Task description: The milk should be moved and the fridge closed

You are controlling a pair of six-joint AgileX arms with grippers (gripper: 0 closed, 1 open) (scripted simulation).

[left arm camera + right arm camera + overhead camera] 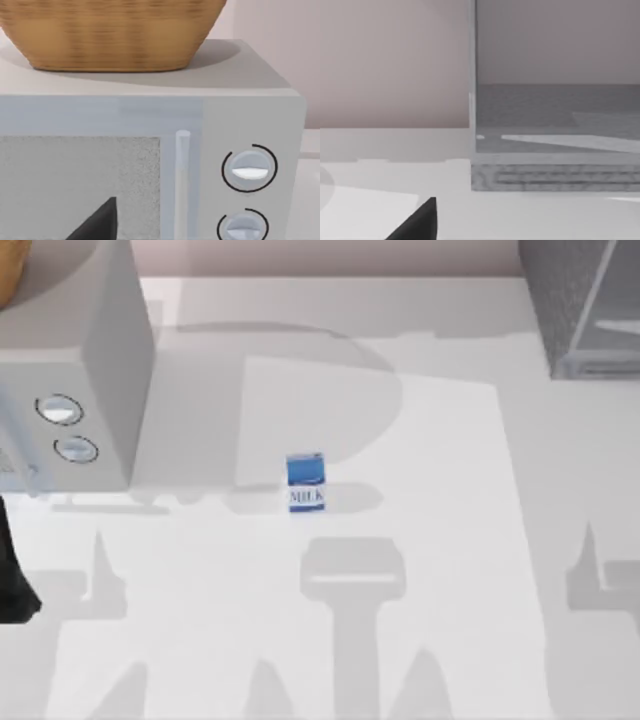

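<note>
Milk (pixel 306 481) stands between microwave (pixel 75 370) and fridge (pixel 590 305).

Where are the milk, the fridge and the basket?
milk (pixel 306 481): top view, front face of the carton.
fridge (pixel 585 310): top view, dark speckled body at the table's right.
basket (pixel 112 35): left wrist view, woven side wall.

You face the front of a light grey box-shaped appliance (pixel 150 112); its speckled window panel (pixel 75 185) is bordered by a vertical bar handle (pixel 182 185), with two round dials (pixel 249 168) stacked one above the other just beside that handle. A woven, tan basket (pixel 110 32) rests on the top of the appliance, touching it. A dark, pointed finger (pixel 100 222) of the left hand shows in front of the window panel.
</note>
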